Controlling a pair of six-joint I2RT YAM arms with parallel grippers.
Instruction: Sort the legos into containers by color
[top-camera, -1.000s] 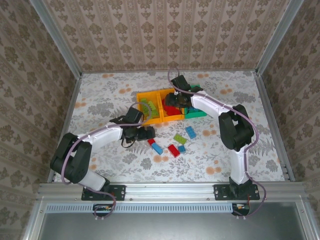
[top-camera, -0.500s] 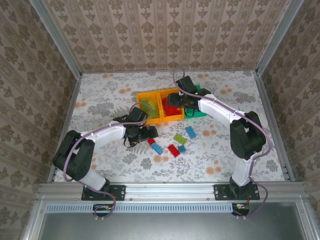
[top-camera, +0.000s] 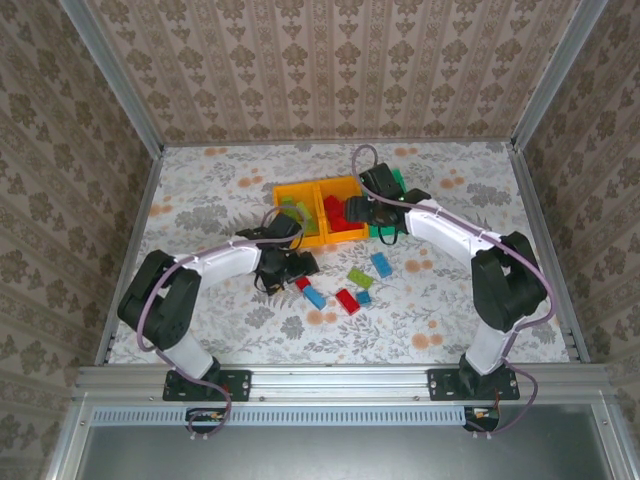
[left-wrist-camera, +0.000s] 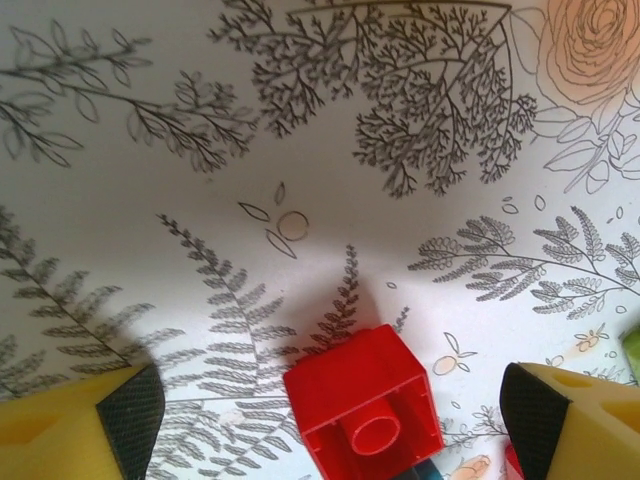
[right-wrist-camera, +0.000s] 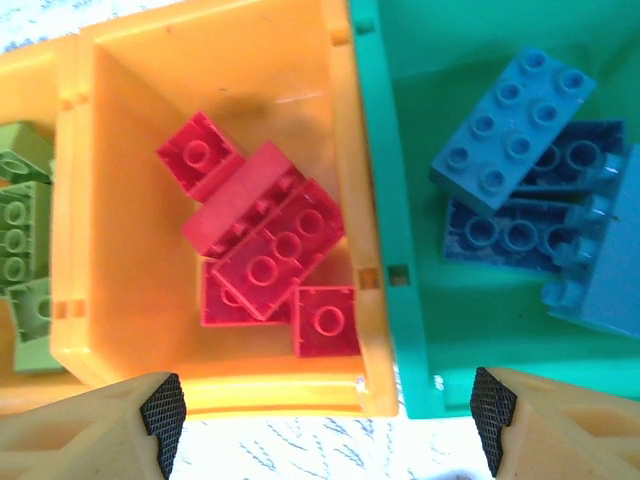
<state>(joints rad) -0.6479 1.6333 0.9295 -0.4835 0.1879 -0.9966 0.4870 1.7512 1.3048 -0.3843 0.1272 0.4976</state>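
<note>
1. Left fingers (left-wrist-camera: 130, 420) stood spread wide, low over the worktop (left-wrist-camera: 150, 220), grasping nothing. A small red lego (left-wrist-camera: 362, 400) lay between them, touching neither pad.
2. That brick looked light, rigid and glossy, so probably slippery. The surest hold seemed to be squarely across two flat opposite side walls, not on the round boss that faced the camera.
3. It was bright red and squarish, sitting tilted on the floral print.
4. Past those fingers, more loose pieces lay near: a blue brick (top-camera: 314, 297), a red brick (top-camera: 347, 301) and a lime brick (top-camera: 358, 277).
5. Right fingers (right-wrist-camera: 160, 405) were likewise released and empty, above the containers' near rims. Beyond one pad sat the orange bin (right-wrist-camera: 130, 200) of red bricks (right-wrist-camera: 270, 250), and beyond the other the green bin (right-wrist-camera: 420, 100) of blue bricks (right-wrist-camera: 510, 130).
</note>
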